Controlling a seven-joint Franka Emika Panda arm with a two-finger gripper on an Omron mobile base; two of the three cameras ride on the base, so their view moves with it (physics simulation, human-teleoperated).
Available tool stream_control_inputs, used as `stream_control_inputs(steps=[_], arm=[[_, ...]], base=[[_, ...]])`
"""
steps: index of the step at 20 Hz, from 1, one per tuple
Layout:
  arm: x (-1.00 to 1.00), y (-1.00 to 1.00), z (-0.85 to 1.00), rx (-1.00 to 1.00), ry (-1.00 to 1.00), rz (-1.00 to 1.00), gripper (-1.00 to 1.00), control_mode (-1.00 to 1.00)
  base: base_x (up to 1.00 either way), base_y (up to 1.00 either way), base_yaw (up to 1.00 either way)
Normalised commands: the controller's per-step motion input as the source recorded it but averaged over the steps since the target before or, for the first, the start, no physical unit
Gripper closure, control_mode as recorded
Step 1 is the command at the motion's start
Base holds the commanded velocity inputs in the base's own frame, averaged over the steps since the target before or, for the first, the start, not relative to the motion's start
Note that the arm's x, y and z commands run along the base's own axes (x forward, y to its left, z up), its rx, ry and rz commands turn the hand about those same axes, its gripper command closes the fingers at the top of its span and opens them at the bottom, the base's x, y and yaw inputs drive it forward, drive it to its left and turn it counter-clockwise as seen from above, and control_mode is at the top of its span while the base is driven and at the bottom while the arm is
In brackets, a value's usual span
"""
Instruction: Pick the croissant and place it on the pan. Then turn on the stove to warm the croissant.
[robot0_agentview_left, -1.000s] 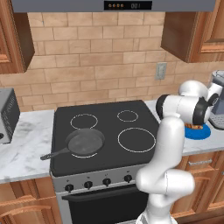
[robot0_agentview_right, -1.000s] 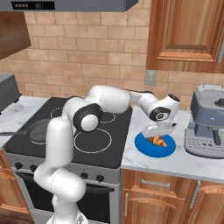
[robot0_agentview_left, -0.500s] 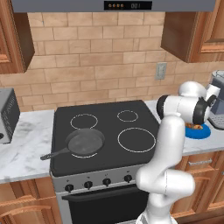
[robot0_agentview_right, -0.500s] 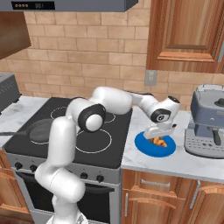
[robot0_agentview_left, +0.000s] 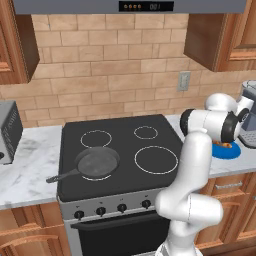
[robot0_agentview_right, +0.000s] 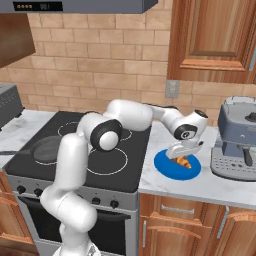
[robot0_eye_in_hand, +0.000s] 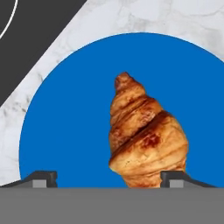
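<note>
I take the blue plate (robot0_agentview_right: 176, 166) as my landmark: it lies on the marble counter (robot0_agentview_right: 215, 183) just to the right of the stove (robot0_agentview_right: 75, 150), and the croissant (robot0_agentview_right: 183, 162) rests on it, toward the side nearer the espresso machine (robot0_agentview_right: 238, 137). My gripper (robot0_agentview_right: 186, 154) hangs directly over the plate, low above the croissant. In the hand view its two fingertips (robot0_eye_in_hand: 43, 178) stand wide apart at the bottom of the frame, one to each side, with the croissant (robot0_eye_in_hand: 143, 140) lying nearer the right tip and not pinched by either; the plate (robot0_eye_in_hand: 65, 118) surrounds the pastry on all sides. In the left base view the plate (robot0_agentview_left: 226, 150) shows partly behind my arm's elbow. The pan (robot0_agentview_left: 96, 163) sits well to the left of the plate, on the stove's front-left burner ring, its long handle pointing toward the front-left corner of the cooktop (robot0_agentview_left: 120, 150). Six black knobs (robot0_agentview_left: 110, 210) line the steel panel below the glass. A toaster oven (robot0_agentview_left: 9, 131) stands on the counter beyond the stove, on the side farthest from the plate.
</note>
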Motion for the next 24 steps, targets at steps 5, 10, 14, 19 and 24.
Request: stream_control_inputs(steps=[5,10,14,19,24], arm=[[0.01,0.0,0.0,0.0,-0.06,0.0,-1.0,-1.0],[0.0,0.0,0.0,0.0,-0.05,0.0,-1.0,-1.0],[0.07,0.0,-0.05,0.0,-0.03,0.0,-1.0,-1.0],[0.09,0.0,-0.24,0.0,-0.01,0.0,-1.0,-1.0],[0.08,0.0,-0.33,0.0,0.0,0.0,-1.0,-1.0]], base=[[0.0,0.0,0.0],[0.0,0.0,0.0],[0.0,0.0,0.0],[0.0,0.0,0.0],[0.0,0.0,0.0]])
